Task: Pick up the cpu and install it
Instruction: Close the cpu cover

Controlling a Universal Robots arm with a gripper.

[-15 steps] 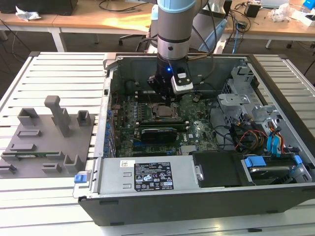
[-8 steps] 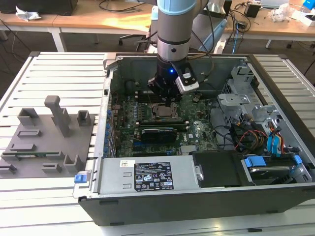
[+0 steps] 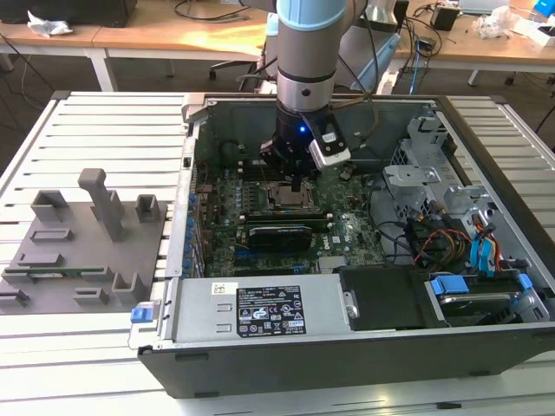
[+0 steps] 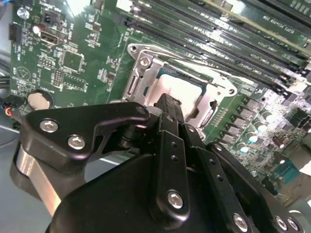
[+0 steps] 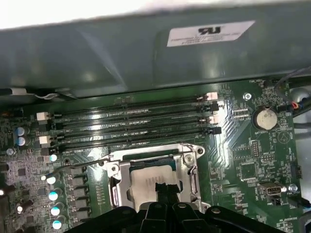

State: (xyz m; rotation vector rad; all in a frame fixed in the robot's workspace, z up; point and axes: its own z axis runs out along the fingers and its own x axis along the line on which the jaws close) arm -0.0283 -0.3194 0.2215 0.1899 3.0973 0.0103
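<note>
As the picture from off the arm showed it, the grey and silver robot arm stood almost straight down into the open black computer case, its wrist inside the case walls. A small blue light glowed on the wrist, and a white camera block rode on its side. The black gripper hung over the middle of the green motherboard, right above the square metal-framed socket.

In both wrist views we saw what the exterior view hid. The cpu, a flat square chip with a silvery-white top, lay inside the socket frame, level with it. The gripper's fingers were drawn together into one narrow tip, with nothing clamped between them that we could see. That tip sat over the cpu's top; we could not tell whether it touched.

The first wrist view also showed four long black memory slots beside the socket, toward the case wall, and a round silver coin battery near the board's edge.

The exterior view alone took in the white slatted table carrying the case. A flat grey fixture plate with upright blocks lay near the table's edge at the exterior view's left.

A white printed label sat on the metal cover along the case's near edge, and another white label was stuck on the grey case wall; we left their print unread.
</note>
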